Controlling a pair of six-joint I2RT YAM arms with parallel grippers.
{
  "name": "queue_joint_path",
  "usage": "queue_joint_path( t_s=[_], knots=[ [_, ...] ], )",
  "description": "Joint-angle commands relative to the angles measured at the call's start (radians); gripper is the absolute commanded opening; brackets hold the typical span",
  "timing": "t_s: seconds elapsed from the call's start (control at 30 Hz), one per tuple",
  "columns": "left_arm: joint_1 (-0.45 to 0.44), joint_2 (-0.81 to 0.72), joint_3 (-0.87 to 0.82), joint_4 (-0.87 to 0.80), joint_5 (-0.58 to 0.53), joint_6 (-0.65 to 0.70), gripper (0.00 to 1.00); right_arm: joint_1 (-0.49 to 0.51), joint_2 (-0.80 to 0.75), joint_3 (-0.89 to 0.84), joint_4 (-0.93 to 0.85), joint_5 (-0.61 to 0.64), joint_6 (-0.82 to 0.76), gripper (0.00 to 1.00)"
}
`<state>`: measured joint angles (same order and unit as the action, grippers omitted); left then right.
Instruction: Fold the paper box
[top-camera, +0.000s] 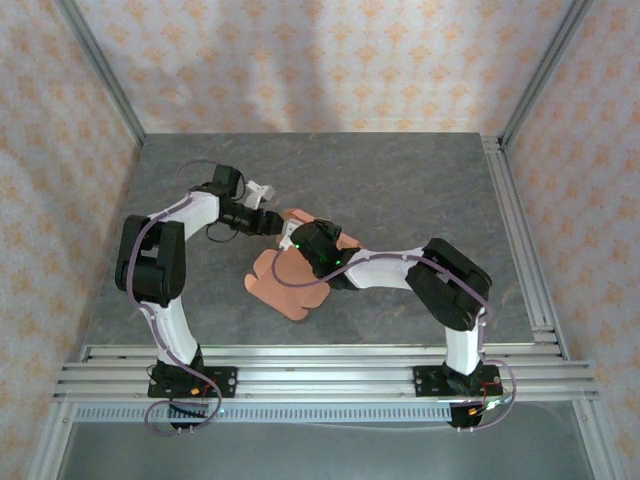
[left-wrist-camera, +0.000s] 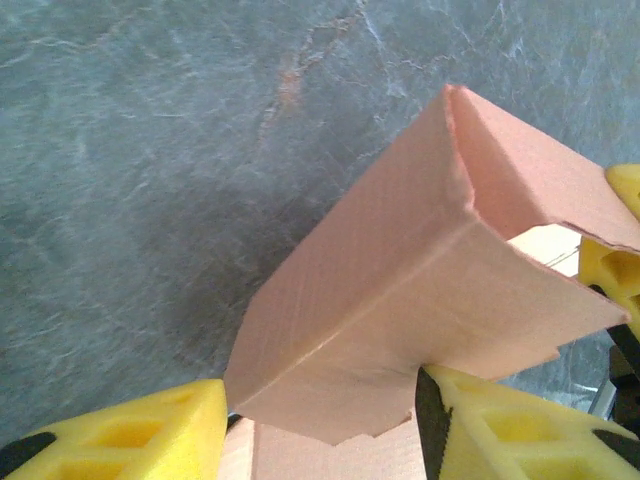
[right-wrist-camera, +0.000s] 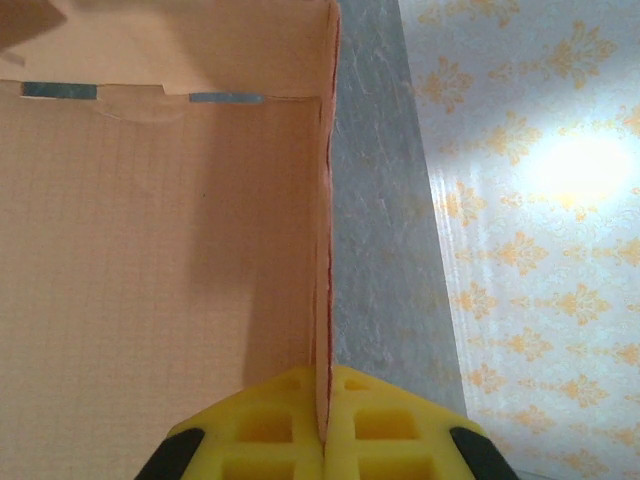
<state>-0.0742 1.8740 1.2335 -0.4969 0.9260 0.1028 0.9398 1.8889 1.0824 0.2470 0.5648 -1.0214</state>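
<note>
I have the right gripper (right-wrist-camera: 322, 405) clamped on a paper box (right-wrist-camera: 150, 250) wall; the left gripper (left-wrist-camera: 320, 425) has jaws wide, straddling a folded corner.

Both arms bent inward, left tool (left-wrist-camera: 320, 400) spread wide, right tool (right-wrist-camera: 322, 400) pinched on the paper box (right-wrist-camera: 150, 250).

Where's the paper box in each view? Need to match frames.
Top external: paper box just left of centre.
Left wrist: paper box centre to right, folded up.
Right wrist: paper box across the left half, one wall pinched by the right tool.
Shared landmark: the grey marbled table.
</note>
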Motion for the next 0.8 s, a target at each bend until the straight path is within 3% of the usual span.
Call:
queue_joint_path(
  t_s=[0.0,0.2,0.37,0.5,0.77],
  knots=[
    [0.01,-0.043,0.006,-0.001,0.063,0.02,0.56,-0.001,-0.009,0.02,-0.042,0.004,0.002,0.0],
    [0.017,-0.036,0.019,-0.045,0.069,0.058,0.57,0.001,0.003,0.024,-0.023,0.028,-0.031,0.0],
    [0.044,-0.086,-0.029,0.033,0.071,0.009,0.58,0.014,0.036,0.013,0.102,0.103,-0.142,0.0],
    [0.07,-0.187,-0.115,0.181,0.028,-0.072,0.64,0.017,0.026,0.017,0.09,0.103,-0.136,0.0],
    [0.07,-0.258,-0.16,0.202,-0.065,-0.053,0.67,0.031,0.041,-0.017,0.23,0.126,-0.241,0.0]
  ],
)
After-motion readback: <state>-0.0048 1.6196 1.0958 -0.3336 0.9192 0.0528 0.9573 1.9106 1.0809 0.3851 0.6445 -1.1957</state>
